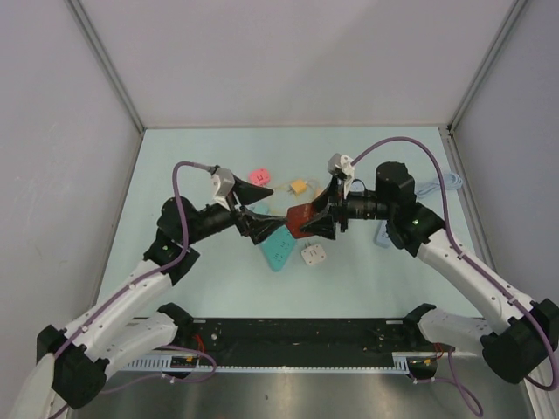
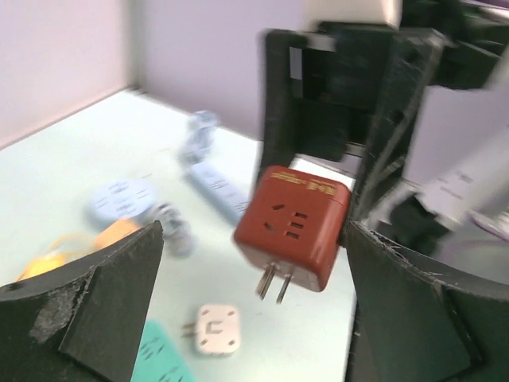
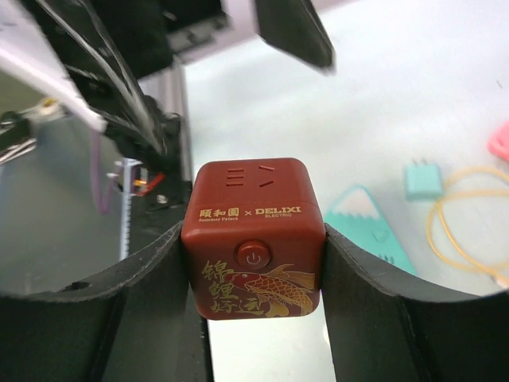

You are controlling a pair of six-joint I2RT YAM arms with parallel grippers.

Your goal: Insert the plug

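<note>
A dark red cube plug (image 3: 254,239) with a power button, a gold fish print and two metal prongs (image 2: 272,285) is clamped between my right gripper's (image 3: 254,274) fingers, held above the table. In the top view the plug (image 1: 298,217) hangs mid-table in my right gripper (image 1: 303,222). My left gripper (image 2: 254,318) is open and empty, its jaws wide on either side just in front of the plug; in the top view the left gripper (image 1: 276,210) faces the right one. A teal mountain-shaped power strip (image 1: 278,253) lies on the table below them.
A white adapter (image 1: 314,255) lies beside the teal strip, and also shows in the left wrist view (image 2: 216,328). A yellow plug with cable (image 1: 299,187), a pink piece (image 1: 259,176) and a small teal plug (image 3: 423,179) lie further back. Pale blue items (image 1: 384,236) lie at right.
</note>
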